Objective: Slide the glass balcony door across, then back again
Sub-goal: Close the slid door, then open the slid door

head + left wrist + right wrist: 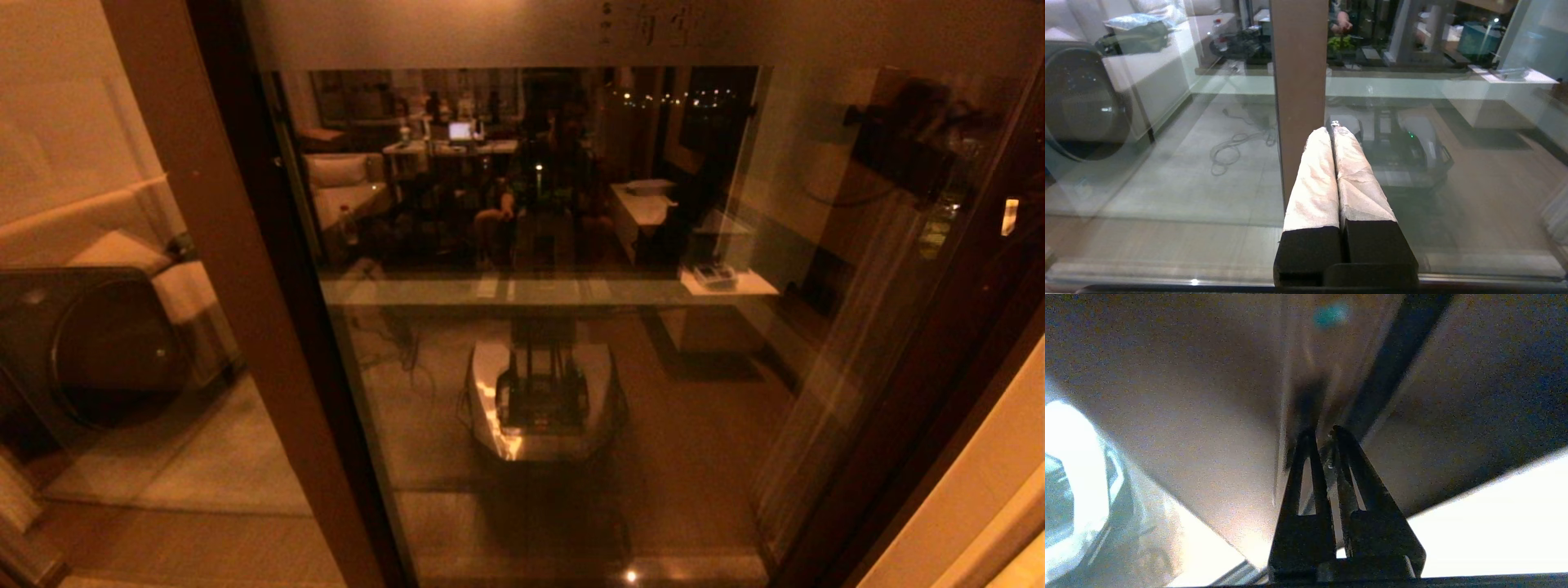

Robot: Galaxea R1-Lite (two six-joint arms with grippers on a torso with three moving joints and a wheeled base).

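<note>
Both tools closed, empty: left tool (1333, 130) before the glass balcony door (555, 343) stile, right tool (1322, 433) against the frame; your push may slip.

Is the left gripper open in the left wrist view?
No, the left gripper is shut, both padded fingers pressed together, pointing at the brown door frame.

Left gripper (1332, 130) held level, white-wrapped fingers (1314, 179) pressed together, nothing between them. Right gripper (1321, 435) angled slightly downward, dark fingers (1306, 465) seemingly closed, tips nearly touching.
</note>
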